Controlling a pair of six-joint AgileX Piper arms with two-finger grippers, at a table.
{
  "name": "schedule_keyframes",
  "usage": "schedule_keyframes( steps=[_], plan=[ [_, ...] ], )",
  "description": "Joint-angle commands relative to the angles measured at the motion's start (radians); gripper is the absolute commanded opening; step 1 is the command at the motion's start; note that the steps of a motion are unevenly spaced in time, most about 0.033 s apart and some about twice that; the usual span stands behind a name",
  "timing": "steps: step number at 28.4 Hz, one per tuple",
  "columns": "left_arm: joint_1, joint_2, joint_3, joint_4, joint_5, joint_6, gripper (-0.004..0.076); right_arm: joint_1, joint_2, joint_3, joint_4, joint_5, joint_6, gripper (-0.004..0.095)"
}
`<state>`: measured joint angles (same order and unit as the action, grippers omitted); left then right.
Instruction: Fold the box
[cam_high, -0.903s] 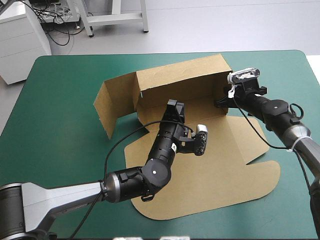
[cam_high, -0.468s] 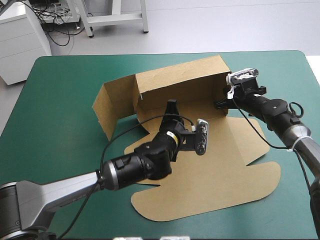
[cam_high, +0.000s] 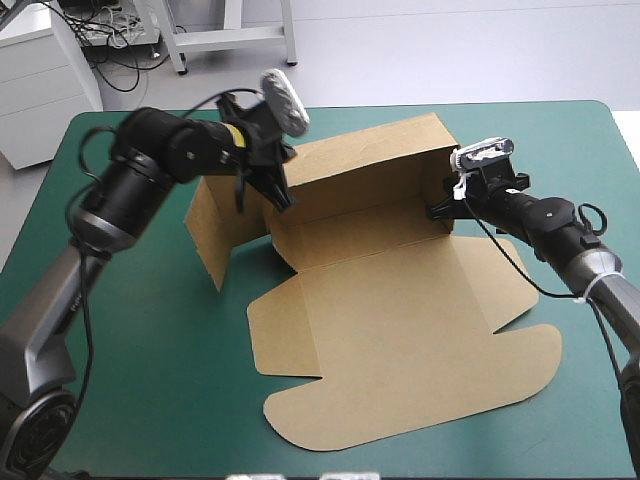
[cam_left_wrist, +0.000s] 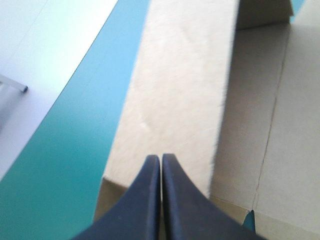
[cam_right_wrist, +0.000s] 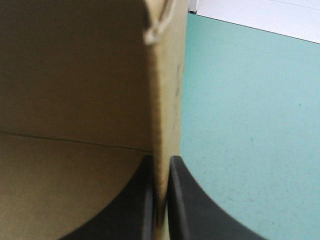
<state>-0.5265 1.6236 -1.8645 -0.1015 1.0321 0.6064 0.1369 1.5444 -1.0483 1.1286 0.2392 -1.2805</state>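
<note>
**Box folding, partly erected sheet.** The box (cam_high: 400, 340) lies mid-worktop (cam_high: 120, 350), its broad near panels flat on the teal-green cover.

- **Left:** the side flap (cam_high: 210, 225) stands upright. Above the corner where it meets the back wall (cam_high: 370, 165) hangs the left pincer (cam_left_wrist: 160, 158), its black fingers pressed together in a point and holding nothing.
- **Right:** the right pincer (cam_right_wrist: 161, 160) is clamped on the right side flap's free edge, with the board sandwiched between its fingers.

**Handling (judged):** the brown board looks light and stiff. It should hinge readily along its scored creases but resist bending elsewhere, and raised walls may spring back if released. The best hold is on a free flap edge near a crease, pinched across the thin sheet. Smooth faces may slip under a light grip.
</note>
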Motion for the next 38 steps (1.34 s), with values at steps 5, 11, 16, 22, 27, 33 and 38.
schedule_keyframes(
  steps=[5,11,16,22,27,33,38],
  plan=[
    [0.424,-0.028,-0.040,-0.353,0.062,-0.186,-0.0032,0.000,-0.040,-0.036,-0.003,-0.005,0.015,-0.0022],
    [0.670,-0.008,0.001,-0.415,0.178,-0.237,-0.0032,0.000,-0.027,-0.057,-0.188,0.013,0.158,-0.0021],
    [0.787,-0.013,0.147,-0.488,0.163,-0.216,-0.0032,0.000,0.057,-0.191,-0.461,0.172,0.436,-0.0021],
    [0.845,-0.013,0.327,-0.507,0.115,-0.156,-0.0032,0.000,0.110,-0.348,-0.697,0.324,0.809,-0.0013],
    [0.868,-0.012,0.406,-0.508,0.087,-0.131,-0.0032,0.000,0.110,-0.466,-0.827,0.476,1.026,-0.0009],
    [0.916,-0.010,0.413,-0.512,0.141,-0.101,-0.0032,0.002,0.110,-0.613,-0.828,0.782,1.110,-0.0008],
    [0.953,-0.010,0.413,-0.515,0.174,-0.087,-0.0032,0.002,0.110,-0.653,-0.819,1.008,1.134,-0.0008]
  ],
)
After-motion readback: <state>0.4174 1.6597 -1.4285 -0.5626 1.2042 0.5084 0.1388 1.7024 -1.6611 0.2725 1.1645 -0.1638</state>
